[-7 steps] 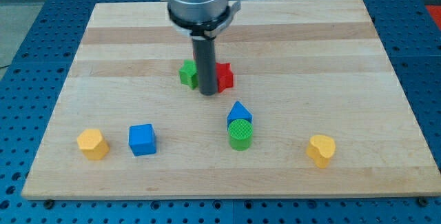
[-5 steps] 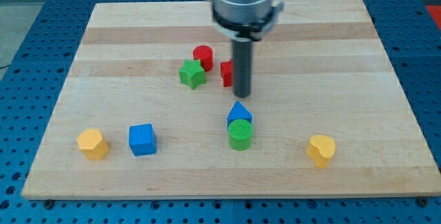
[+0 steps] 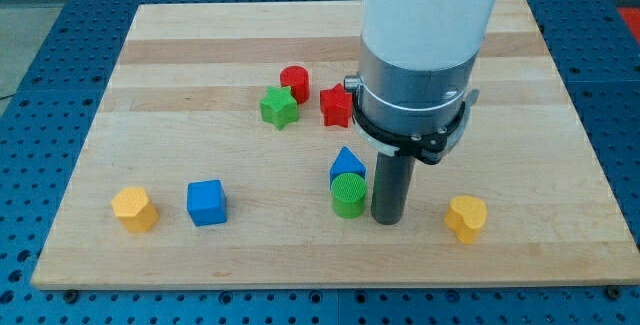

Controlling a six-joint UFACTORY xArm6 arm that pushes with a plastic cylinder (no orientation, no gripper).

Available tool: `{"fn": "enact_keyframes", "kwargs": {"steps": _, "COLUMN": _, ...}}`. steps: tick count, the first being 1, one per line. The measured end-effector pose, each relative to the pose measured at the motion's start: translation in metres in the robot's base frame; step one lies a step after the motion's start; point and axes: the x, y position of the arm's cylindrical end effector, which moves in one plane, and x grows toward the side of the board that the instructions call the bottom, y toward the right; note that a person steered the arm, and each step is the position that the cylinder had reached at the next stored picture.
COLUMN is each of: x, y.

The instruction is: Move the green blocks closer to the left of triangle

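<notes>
The blue triangle sits near the board's middle bottom. A green cylinder stands just below it, touching it. A green star lies up and to the view's left of the triangle. My tip rests on the board just to the view's right of the green cylinder, very close to it, and down-right of the triangle.
A red cylinder and a red star lie beside the green star. A blue cube and a yellow block sit at the bottom left. A yellow heart sits right of my tip. The wooden board ends near the view's bottom.
My tip has moved from beside the red star down and to the view's right, to the right side of the green cylinder. The blocks have not moved.
</notes>
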Motion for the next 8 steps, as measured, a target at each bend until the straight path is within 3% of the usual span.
{"fn": "enact_keyframes", "kwargs": {"steps": 1, "x": -0.016, "y": 0.018}}
{"fn": "enact_keyframes", "kwargs": {"steps": 4, "x": -0.026, "y": -0.061}}
{"fn": "enact_keyframes", "kwargs": {"steps": 6, "x": -0.074, "y": -0.001}}
{"fn": "enact_keyframes", "kwargs": {"steps": 7, "x": -0.095, "y": -0.023}}
{"fn": "enact_keyframes", "kwargs": {"steps": 8, "x": -0.095, "y": -0.082}}
